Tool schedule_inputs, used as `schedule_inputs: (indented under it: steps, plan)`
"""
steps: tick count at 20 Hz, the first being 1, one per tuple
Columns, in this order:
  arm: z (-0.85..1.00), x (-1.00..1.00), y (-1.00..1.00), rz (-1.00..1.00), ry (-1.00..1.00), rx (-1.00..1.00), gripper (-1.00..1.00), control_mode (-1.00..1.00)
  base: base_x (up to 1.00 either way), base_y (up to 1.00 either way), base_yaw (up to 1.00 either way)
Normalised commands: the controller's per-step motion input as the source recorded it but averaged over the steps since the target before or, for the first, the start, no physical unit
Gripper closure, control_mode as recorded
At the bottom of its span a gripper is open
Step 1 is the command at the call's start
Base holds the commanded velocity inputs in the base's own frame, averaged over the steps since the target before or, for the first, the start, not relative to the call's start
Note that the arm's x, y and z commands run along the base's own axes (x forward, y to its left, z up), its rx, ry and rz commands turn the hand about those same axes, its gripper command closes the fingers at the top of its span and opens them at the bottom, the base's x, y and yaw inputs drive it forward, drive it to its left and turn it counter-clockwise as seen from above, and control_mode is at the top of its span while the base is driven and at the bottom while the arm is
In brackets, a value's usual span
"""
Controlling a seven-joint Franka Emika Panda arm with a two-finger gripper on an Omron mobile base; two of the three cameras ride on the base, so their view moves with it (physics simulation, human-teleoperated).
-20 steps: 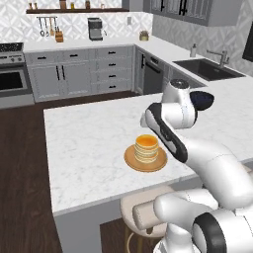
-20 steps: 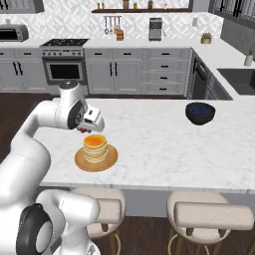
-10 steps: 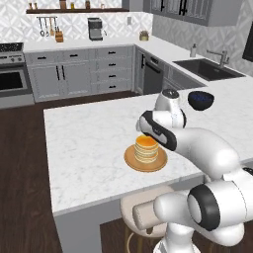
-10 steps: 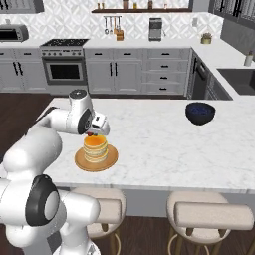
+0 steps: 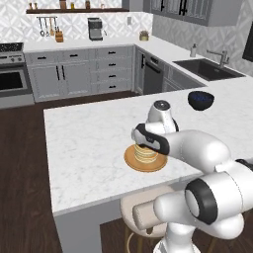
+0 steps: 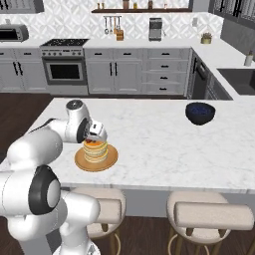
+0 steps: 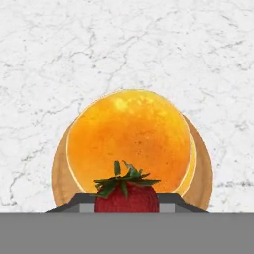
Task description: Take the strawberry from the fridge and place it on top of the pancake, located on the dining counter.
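The pancake is a round orange-tan stack on a tan plate on the white marble dining counter. In the hand view the red strawberry with green leaves sits between the fingers at the bottom edge, just above the near rim of the pancake. My gripper hangs right over the stack, shut on the strawberry. In the right base view a speck of the strawberry shows at the hand's tip, on top of the stack. The fridge is out of view.
A dark blue bowl stands on the counter to the right of the plate. Round stools sit under the near counter edge. Wall cabinets, a stove and a sink lie beyond a strip of dark floor.
The arm has swung down and in over the plate; the hand now sits directly above the pancake stack, lower than before, with the jaws still closed.
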Motion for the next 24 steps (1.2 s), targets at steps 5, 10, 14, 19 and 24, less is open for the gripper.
schedule_inputs:
  steps: [5,10,14,19,24]
  plan:
    - [-0.1,0.3,-0.29,0.03,-0.07,0.0,1.0,-1.0,0.0,0.0,0.0]
    - [-0.08,0.15,-0.07,0.0,0.0,0.0,1.0,-1.0,0.0,0.0,0.0]
    - [-0.11,0.04,0.0,0.02,0.0,-0.02,1.0,-1.0,0.0,0.0,0.0]
    - [0.0,0.0,0.13,0.0,0.05,0.0,1.0,-1.0,0.0,0.0,0.0]
    - [0.0,0.09,0.15,0.0,0.02,0.0,1.0,-1.0,0.0,0.0,0.0]
